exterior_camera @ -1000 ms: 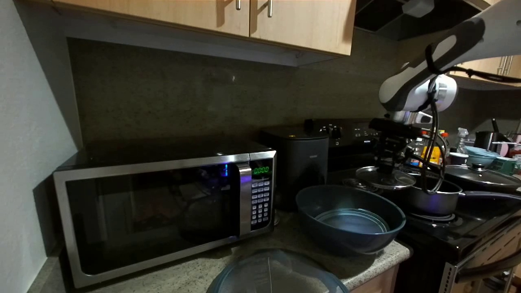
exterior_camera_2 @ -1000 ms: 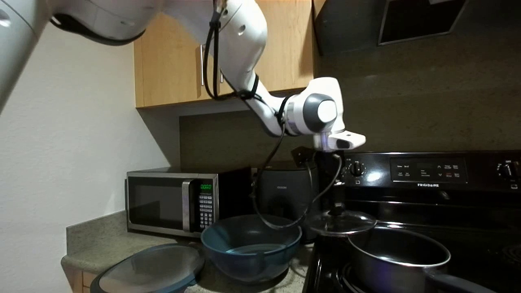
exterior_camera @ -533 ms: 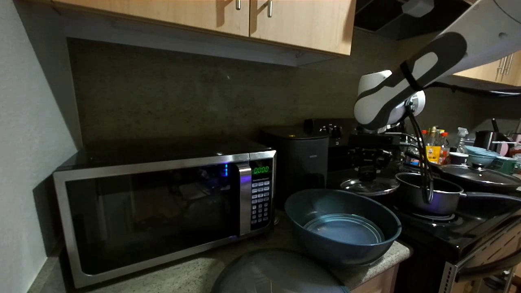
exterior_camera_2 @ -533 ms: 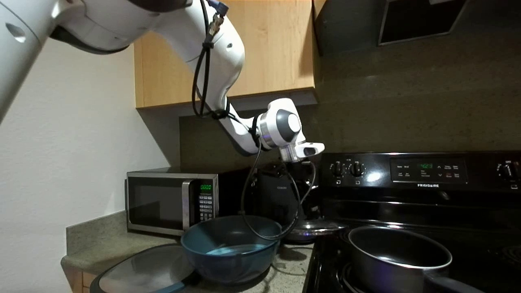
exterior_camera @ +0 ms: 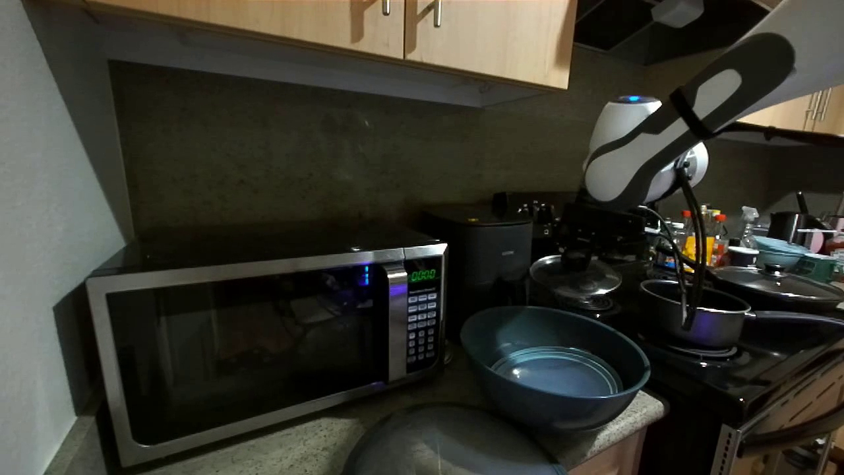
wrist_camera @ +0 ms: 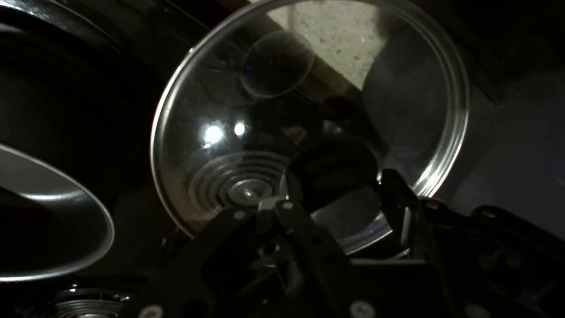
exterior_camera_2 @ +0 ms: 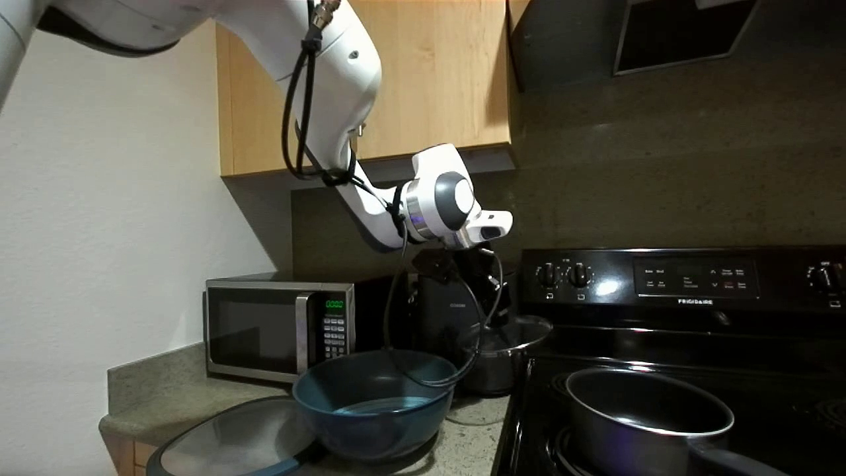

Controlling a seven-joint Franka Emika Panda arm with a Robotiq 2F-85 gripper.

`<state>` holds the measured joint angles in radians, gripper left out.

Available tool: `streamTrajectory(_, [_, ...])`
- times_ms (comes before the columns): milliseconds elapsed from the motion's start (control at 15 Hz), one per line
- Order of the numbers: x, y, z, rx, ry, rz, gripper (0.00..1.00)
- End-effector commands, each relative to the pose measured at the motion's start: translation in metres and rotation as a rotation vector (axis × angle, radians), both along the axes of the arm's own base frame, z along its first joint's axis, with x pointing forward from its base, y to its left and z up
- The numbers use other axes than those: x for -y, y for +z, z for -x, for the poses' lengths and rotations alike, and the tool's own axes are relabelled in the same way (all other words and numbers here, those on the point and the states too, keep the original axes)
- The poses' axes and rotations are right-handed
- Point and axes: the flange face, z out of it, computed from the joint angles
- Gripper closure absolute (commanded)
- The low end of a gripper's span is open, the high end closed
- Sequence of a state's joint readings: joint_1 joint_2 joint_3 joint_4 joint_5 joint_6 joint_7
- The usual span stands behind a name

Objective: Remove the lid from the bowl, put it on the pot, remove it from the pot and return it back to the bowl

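Observation:
The round glass lid [exterior_camera: 593, 284] with a shiny rim hangs in the air, tilted, near the dark air fryer. It also shows in an exterior view [exterior_camera_2: 525, 334] and fills the middle of the wrist view [wrist_camera: 265, 119]. My gripper [wrist_camera: 340, 185] is shut on the lid's dark knob, one finger on each side; cables partly cover it in an exterior view [exterior_camera_2: 499, 317]. The blue-grey bowl [exterior_camera: 573, 409] stands uncovered on the counter, also in an exterior view [exterior_camera_2: 377, 430]. The dark pot [exterior_camera_2: 641, 443] stands uncovered on a burner, also in an exterior view [exterior_camera: 695, 323].
A pale grey dome [exterior_camera_2: 244, 436] with a blue rim sits on the counter beside the bowl. The microwave [exterior_camera: 250, 349] and black air fryer [exterior_camera: 491, 270] stand behind. A covered pan [exterior_camera: 778, 287] is on the stove beyond the pot.
The lid has moved away from the pot's edge toward the air fryer, held by my gripper, and its tilt has changed. The bowl has shifted a little toward the dome.

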<state>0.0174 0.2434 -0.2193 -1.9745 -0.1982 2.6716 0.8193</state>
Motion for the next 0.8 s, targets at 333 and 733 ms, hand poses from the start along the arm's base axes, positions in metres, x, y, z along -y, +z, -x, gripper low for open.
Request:
streamTrajectory(333, [-0.043,0.051,0.071,0.124,0.137,-0.006,0.78])
streamTrajectory(733, [-0.081,0.001,0.101,-0.081,0.258,0.027,0.78])
